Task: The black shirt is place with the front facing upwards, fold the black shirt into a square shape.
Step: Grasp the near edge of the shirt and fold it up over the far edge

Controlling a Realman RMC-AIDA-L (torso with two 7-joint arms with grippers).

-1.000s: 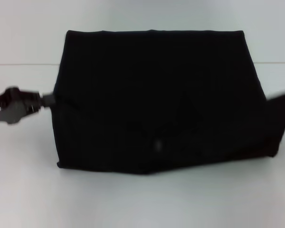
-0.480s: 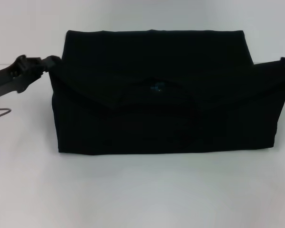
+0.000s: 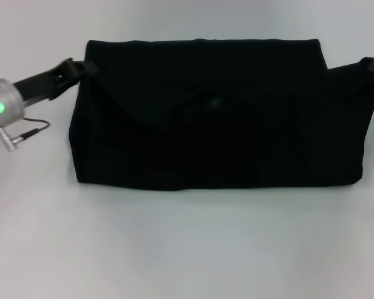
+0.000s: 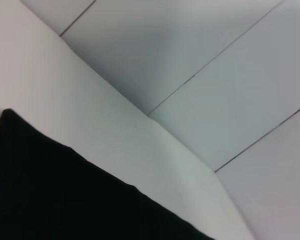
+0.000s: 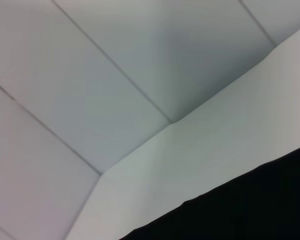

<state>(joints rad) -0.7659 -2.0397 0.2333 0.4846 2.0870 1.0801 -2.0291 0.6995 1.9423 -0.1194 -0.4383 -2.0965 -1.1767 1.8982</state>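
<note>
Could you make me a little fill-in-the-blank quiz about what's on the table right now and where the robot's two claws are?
1. The cloth being folded on the white table is a shirt coloured ____.
2. The left claw is at the shirt's far ____ corner.
3. The right claw is at the shirt's far ____ corner.
4. The number of claws at the shirt is ____.

Missing words: black; left; right; two

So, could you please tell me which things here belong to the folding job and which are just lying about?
Part of the job:
- black shirt
- left gripper, at its left edge
- right gripper, at its right edge

Just there:
- white table
- thin cable
</note>
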